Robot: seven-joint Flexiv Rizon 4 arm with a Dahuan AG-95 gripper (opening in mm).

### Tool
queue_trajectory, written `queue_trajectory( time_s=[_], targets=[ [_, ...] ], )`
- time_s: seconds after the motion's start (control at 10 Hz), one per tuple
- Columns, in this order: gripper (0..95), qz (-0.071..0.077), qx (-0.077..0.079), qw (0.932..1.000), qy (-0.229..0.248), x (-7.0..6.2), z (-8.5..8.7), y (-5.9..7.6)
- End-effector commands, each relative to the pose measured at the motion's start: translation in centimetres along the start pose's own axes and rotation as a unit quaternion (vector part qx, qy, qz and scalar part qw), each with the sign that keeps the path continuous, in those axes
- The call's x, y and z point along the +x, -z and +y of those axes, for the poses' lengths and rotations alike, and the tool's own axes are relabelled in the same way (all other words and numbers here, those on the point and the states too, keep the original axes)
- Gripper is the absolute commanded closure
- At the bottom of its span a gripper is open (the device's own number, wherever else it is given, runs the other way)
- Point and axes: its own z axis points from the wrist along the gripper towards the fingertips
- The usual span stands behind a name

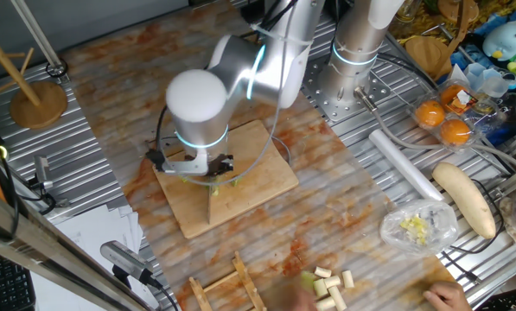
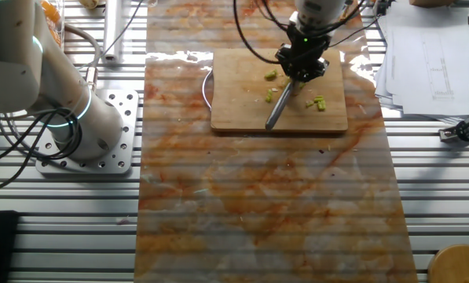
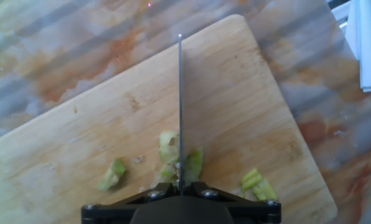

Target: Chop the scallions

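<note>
My gripper [image 3: 180,186] is shut on a knife [image 3: 179,106] whose thin blade points away from the hand over the wooden board [image 3: 235,93]. Small yellow-green scallion bits [image 3: 168,148] lie on both sides of the blade near the gripper, with more at the left [image 3: 114,174] and right [image 3: 257,183]. In the other fixed view the gripper [image 2: 301,67] holds the knife [image 2: 280,106] slanted down onto the board [image 2: 242,110], with scallion bits [image 2: 319,102] beside it. In one fixed view, several short pale scallion stalks [image 1: 331,289] lie at the table's front, off the board [image 1: 262,164].
A person's hand [image 1: 448,298] is at the front right near the stalks. A clear bag with chopped bits [image 1: 417,226], a pale banana-shaped vegetable [image 1: 465,197], a white cylinder [image 1: 404,164] and oranges [image 1: 443,121] lie to the right. Paper sheets [image 2: 430,47] lie beside the board.
</note>
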Motion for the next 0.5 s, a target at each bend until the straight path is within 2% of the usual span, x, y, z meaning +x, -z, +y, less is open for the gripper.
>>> queue_trajectory(
  time_s=[0.1, 0.4, 0.5],
  targets=[
    [95.0, -0.012, -0.014, 0.9993, -0.033, 0.0, 0.2, 0.2],
    [95.0, -0.018, -0.013, 0.9978, -0.062, -0.4, 0.2, 0.4],
    [95.0, -0.019, -0.014, 0.9971, -0.072, -0.5, 0.0, 1.5]
  ],
)
